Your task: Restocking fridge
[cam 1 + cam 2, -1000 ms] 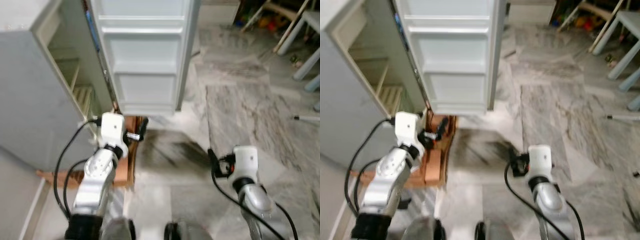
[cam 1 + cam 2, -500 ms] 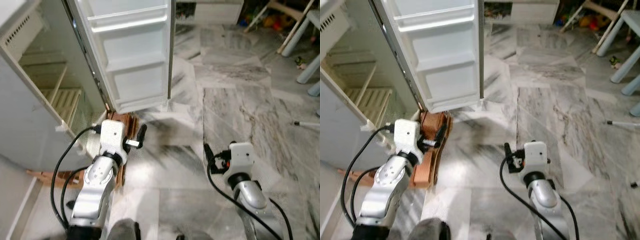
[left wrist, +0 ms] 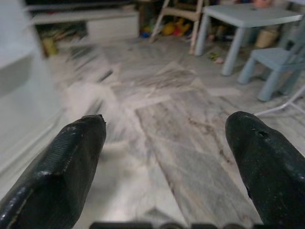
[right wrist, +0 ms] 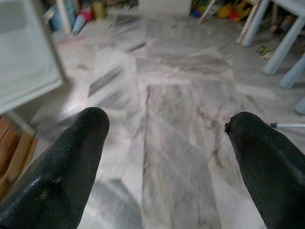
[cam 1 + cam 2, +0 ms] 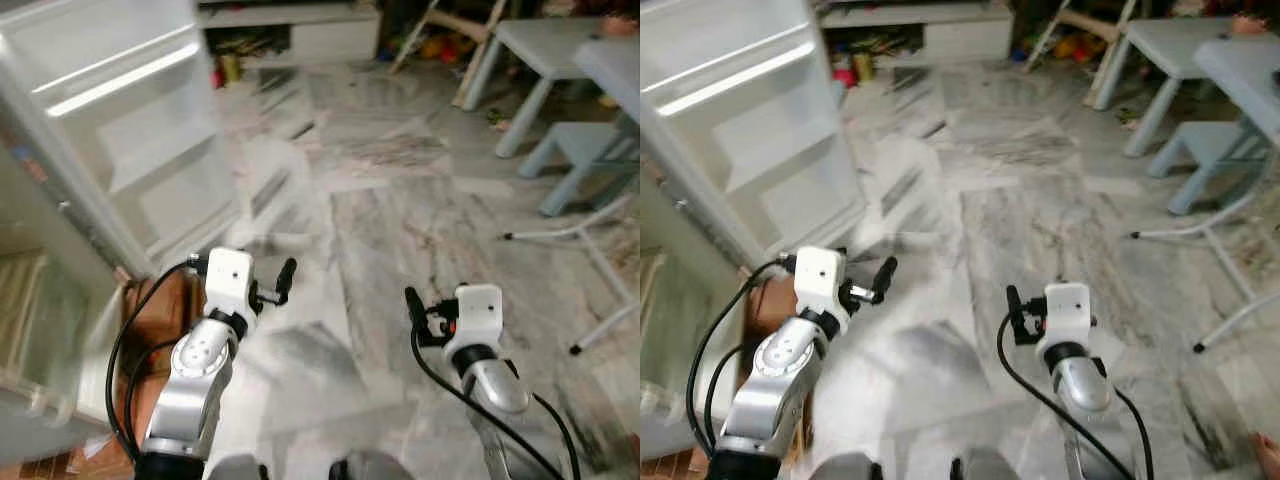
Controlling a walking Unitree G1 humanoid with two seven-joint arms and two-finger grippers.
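Observation:
The white fridge stands at my left with its door [image 5: 110, 140] swung wide open and bare door shelves facing me. Part of the fridge's inside [image 5: 25, 300] shows blurred at the far left edge. My left gripper [image 5: 284, 278] is held at waist height over the marble floor, just right of the door's lower corner. In the left wrist view its fingers [image 3: 62, 167] stand wide apart with nothing between them. My right gripper [image 5: 412, 302] hovers over the floor at centre right, and the right wrist view shows its fingers [image 4: 267, 162] spread and empty.
A brown wooden base [image 5: 160, 305] lies under the fridge beside my left arm. A light-blue table [image 5: 540, 40] and chair [image 5: 590, 150] stand at the back right. A white stand's legs [image 5: 570, 235] cross the floor there. A low white shelf [image 5: 300, 30] with toys lines the back.
The camera has swung to the right, so the fridge now sits at the left edge and the table and chair have come into view. Both arms keep the same pose.

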